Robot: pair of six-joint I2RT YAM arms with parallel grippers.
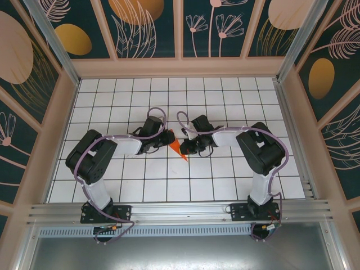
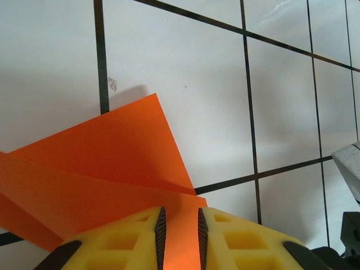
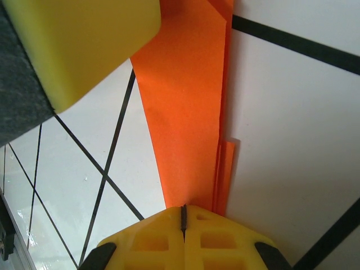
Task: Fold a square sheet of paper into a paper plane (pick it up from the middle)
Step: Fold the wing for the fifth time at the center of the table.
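A: surface?
B: white table point(image 1: 236, 174), black grid lines, glossy. Aluminium rail point(image 1: 180, 209) along the 6 o'clock edge. Teal wall panels point(image 1: 163, 39) with peach and gold plant prints on the other three sides.
A: paper?
B: orange paper plane point(image 1: 179, 147) mid-table, tip pointing to 5 o'clock.
A: claws?
B: left gripper point(image 2: 180, 219) at its 10 o'clock, pads a slit apart, paper in the gap, not pinched. right gripper point(image 3: 184, 209) at its 3 o'clock, clamped tight on the folded edge.

Bright, even light; soft shadows
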